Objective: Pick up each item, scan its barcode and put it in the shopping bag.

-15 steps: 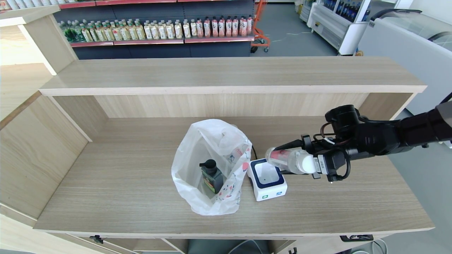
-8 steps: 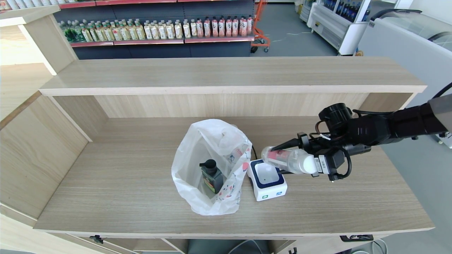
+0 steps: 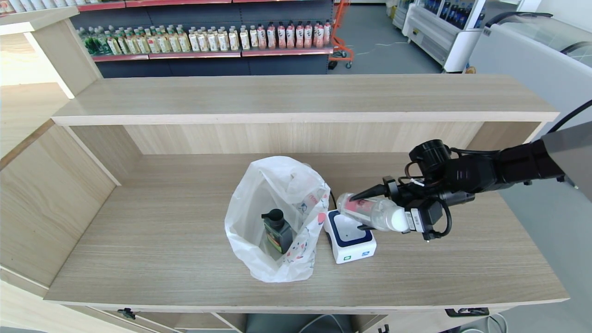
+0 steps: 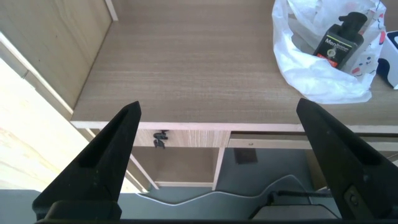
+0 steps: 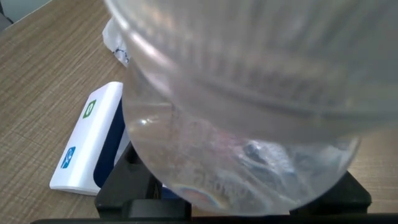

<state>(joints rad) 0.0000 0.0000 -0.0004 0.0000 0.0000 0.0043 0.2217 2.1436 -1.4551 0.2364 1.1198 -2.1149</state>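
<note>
Right gripper, head view: the right gripper (image 3: 364, 209) is clamped on a clear bottle (image 3: 379, 215), held lying sideways just above the scanner (image 3: 350, 240).
Hidden, head view: the bottle covers the scanner's far corner; the shopping bag (image 3: 256, 194) hides the lower part of a dark pump bottle (image 3: 276, 230).
Surface and room, head view: wooden counter (image 3: 152, 231), drink shelves (image 3: 208, 39) behind.
Left gripper, left wrist view: the left gripper (image 4: 217, 106) is spread wide with nothing between its fingers, by the counter's front edge; the bag is cut off at the frame edge.
Bottle, right wrist view: it blocks most of the scanner (image 5: 87, 149); its label is too blurred to read.
</note>
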